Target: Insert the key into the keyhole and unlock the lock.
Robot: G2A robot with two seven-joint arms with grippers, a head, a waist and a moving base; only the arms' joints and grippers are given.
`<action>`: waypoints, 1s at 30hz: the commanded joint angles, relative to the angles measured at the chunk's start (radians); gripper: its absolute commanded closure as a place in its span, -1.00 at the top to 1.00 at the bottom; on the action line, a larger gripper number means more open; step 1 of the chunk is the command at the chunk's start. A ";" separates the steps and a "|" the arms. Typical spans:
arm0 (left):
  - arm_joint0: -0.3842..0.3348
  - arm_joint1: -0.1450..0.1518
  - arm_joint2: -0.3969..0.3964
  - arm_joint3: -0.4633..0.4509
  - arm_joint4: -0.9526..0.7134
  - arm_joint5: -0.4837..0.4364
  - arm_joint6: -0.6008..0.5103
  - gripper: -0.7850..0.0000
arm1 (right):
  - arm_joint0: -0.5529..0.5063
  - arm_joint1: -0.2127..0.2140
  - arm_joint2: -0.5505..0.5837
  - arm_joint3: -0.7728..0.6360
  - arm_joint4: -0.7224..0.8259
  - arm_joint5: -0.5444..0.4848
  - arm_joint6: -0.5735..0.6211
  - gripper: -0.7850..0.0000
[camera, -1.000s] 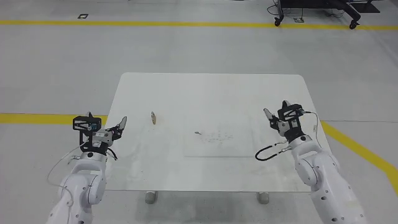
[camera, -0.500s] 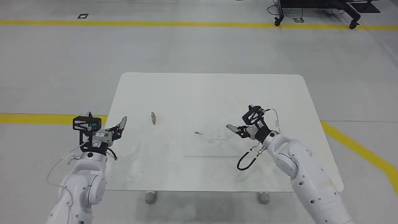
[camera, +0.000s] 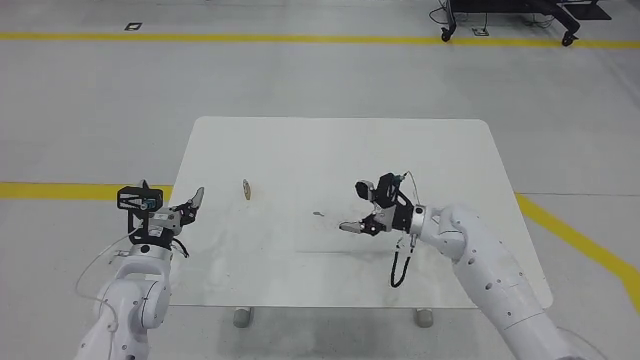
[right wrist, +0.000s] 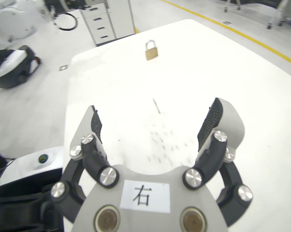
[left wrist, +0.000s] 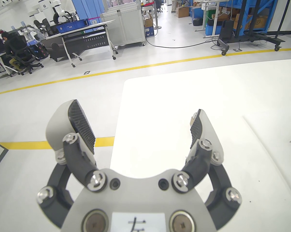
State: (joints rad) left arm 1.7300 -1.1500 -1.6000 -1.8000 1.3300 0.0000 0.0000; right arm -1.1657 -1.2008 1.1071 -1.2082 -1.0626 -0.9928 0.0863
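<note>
- R pincer (camera: 357, 208): jaws wide, nothing in them. It sits low over the mid tabletop (camera: 400, 150).
- Key (right wrist: 156, 105): lies flat on the tabletop just ahead of my R tips, not yet touched.
- Risk w/ key: it's v. thin and flat, so the pads may skid over it or flick it away. A skewed pinch would prob. leave the blade off-axis for the keyhole.
- Lock (right wrist: 151, 51): farther on twd the L side, shackle closed, well apart from the key.
- Risk w/ lock: it's loose on the tabletop, so I judge a key push would shove it unless my L side steadies it first.
- L pincer (left wrist: 135, 108): also wide and empty, at the L edge of the tabletop, near the lock but apart from it.
- Vs 1 s ago: R arm has swung in from the R edge to the middle, tips now facing the key. L arm, key and lock show no change.
</note>
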 commanded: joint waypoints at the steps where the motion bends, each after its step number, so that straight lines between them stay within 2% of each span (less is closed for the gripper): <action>1: 0.000 0.000 0.000 0.000 0.000 0.000 0.000 1.00 | 0.064 -0.018 -0.084 0.066 0.013 -0.019 -0.003 1.00; 6: 0.000 0.000 0.000 0.000 0.000 0.000 0.000 1.00 | 0.195 -0.052 -0.259 0.206 -0.012 -0.019 -0.007 1.00; 8: 0.000 0.000 0.000 0.000 0.000 0.000 0.000 1.00 | 0.233 -0.065 -0.288 0.255 -0.065 0.016 -0.019 1.00; 10: 0.000 0.000 0.000 0.000 0.000 0.000 0.000 1.00 | 0.252 -0.077 -0.315 0.279 -0.100 0.017 -0.061 0.82; 12: 0.000 0.000 0.000 0.000 0.000 0.000 0.000 1.00 | 0.270 -0.085 -0.331 0.305 -0.163 0.071 -0.095 0.74; 17: 0.000 0.000 0.000 0.000 0.000 0.000 0.000 1.00 | 0.290 -0.100 -0.381 0.335 -0.290 0.131 -0.187 0.74; 19: 0.000 0.000 0.000 0.000 0.000 0.000 0.000 1.00 | 0.299 -0.107 -0.404 0.345 -0.338 0.159 -0.206 0.56; 22: 0.000 0.000 0.000 0.000 0.000 0.000 0.000 1.00 | 0.308 -0.122 -0.439 0.353 -0.390 0.206 -0.220 0.44; 23: 0.000 0.000 0.000 0.000 0.000 0.000 0.000 1.00 | 0.312 -0.127 -0.449 0.356 -0.404 0.214 -0.229 0.31; 24: 0.000 0.000 0.000 0.000 0.000 0.000 0.000 1.00 | 0.314 -0.129 -0.454 0.359 -0.411 0.220 -0.234 0.03; 25: 0.000 0.000 0.000 0.000 0.000 0.000 0.000 1.00 | 0.318 -0.134 -0.463 0.364 -0.425 0.234 -0.244 -0.08; 30: 0.000 0.000 0.000 0.000 0.000 0.000 0.000 1.00 | 0.328 -0.145 -0.478 0.385 -0.450 0.254 -0.284 -0.25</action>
State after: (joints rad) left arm 1.7300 -1.1500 -1.6000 -1.8000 1.3300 0.0000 0.0000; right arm -0.8394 -1.3448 0.6296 -0.8273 -1.5091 -0.7410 -0.1909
